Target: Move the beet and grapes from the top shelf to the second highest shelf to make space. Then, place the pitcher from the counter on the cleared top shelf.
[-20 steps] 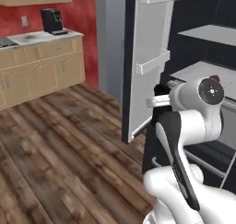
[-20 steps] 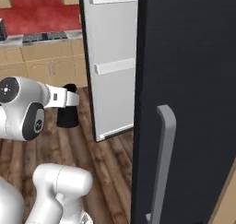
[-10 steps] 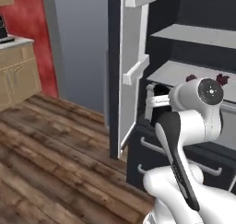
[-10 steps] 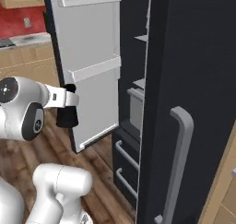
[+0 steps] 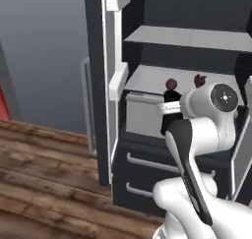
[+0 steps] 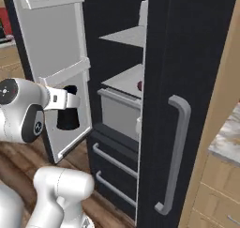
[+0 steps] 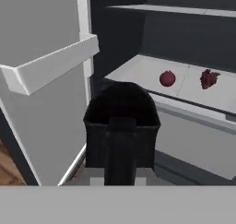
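The left base view looks from behind the arm's left side, forward and slightly down at the open fridge, the claw [image 5: 170, 119] near frame centre. The right base view looks from behind the arm's right, more obliquely along the fridge front, with the claw [image 6: 68, 113] at left. The hand view sits right behind the claw [image 7: 120, 140] and faces the fridge interior from close up. All three share the second highest shelf [image 5: 147, 78] [image 6: 126, 79] [image 7: 138, 71] just beyond the claw.
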Robot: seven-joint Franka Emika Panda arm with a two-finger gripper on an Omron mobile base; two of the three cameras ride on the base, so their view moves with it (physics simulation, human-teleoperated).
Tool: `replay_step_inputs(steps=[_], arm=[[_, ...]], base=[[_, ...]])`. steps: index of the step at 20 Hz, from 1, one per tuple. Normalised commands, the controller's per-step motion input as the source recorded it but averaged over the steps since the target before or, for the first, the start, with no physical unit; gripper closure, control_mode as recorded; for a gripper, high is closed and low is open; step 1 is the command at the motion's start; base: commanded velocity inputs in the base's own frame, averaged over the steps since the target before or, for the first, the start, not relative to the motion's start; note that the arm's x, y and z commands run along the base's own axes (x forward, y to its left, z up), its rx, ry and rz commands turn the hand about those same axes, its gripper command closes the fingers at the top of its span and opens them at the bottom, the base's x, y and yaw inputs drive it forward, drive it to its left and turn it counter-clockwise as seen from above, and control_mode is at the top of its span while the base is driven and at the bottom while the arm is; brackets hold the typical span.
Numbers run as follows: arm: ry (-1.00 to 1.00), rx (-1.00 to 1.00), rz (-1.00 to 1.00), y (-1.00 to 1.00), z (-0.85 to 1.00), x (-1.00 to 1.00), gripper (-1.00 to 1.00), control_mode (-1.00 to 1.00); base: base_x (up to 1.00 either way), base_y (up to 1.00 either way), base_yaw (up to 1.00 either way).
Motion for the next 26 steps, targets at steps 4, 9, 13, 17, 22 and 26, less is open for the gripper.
replay_step_inputs(steps=[4,9,13,17,22,26], arm=[[0.00,0.00,0.00,0.00,0.00,0.00,1.00,1.00],[0.00,0.00,0.00,0.00,0.00,0.00,1.00,1.00],[0.00,0.00,0.00,0.00,0.00,0.00,1.00,1.00],[0.00,0.00,0.00,0.00,0.00,0.00,1.00,1.00],[0.00,0.00,0.00,0.00,0.00,0.00,1.00,1.00],[0.00,0.00,0.00,0.00,0.00,0.00,1.00,1.00]], base=[[0.38,0.06,-0.46],[0.47,0.21,-0.43],[0.57,0.34,-0.39],[0.69,0.44,-0.35],[0.70,0.36,-0.28],[0.65,0.22,-0.20]])
